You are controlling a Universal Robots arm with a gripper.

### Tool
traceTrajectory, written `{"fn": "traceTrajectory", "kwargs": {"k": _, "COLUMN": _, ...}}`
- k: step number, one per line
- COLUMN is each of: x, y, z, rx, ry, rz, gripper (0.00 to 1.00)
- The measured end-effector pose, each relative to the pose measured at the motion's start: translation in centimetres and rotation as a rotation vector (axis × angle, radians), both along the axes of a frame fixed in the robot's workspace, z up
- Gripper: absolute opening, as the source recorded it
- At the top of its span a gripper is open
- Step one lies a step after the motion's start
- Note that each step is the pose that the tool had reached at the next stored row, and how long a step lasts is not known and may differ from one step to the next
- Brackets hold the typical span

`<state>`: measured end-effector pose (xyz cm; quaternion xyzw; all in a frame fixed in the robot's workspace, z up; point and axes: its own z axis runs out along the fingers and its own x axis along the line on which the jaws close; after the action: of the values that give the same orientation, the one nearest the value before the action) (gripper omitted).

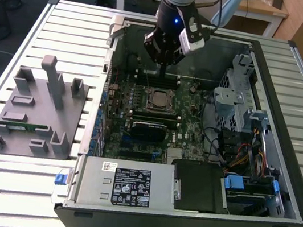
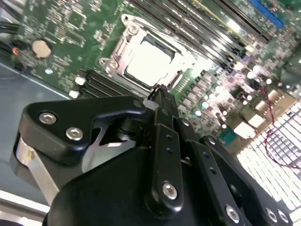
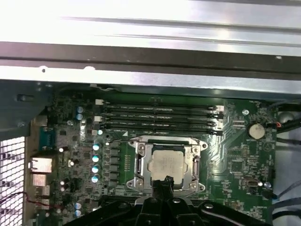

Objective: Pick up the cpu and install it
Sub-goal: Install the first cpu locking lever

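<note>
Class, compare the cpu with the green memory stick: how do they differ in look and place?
The cpu is square and silvery; the memory stick is long, thin and green. The cpu sits in the motherboard socket inside the case; the memory stick lies on the grey tray outside it.

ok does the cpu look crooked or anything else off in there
Nothing stands out. In the first wrist view the cpu lies flat and square inside its socket, and the gripper hangs by the socket's edge.
</note>
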<state>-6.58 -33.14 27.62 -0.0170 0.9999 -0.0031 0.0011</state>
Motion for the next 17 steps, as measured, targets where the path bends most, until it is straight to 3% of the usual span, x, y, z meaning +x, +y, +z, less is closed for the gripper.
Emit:
{"fn": "traceTrajectory", "kwargs": {"k": 5, "x": -1.8, "y": 0.01, "z": -0.12, "rx": 0.0004, "ry": -0.0004, "rz": 0.003, "gripper": 0.11}}
{"fn": "traceTrajectory", "kwargs": {"k": 12, "x": -4.1, "y": 0.13, "z": -0.73, "rx": 0.0014, "ry": -0.0246, "rz": 0.004, "gripper": 0.11}}
{"fn": "traceTrajectory", "kwargs": {"k": 17, "x": -5.0, "y": 0.76, "z": -0.95, "rx": 0.0011, "ry": -0.0274, "rz": 0.004, "gripper": 0.11}}
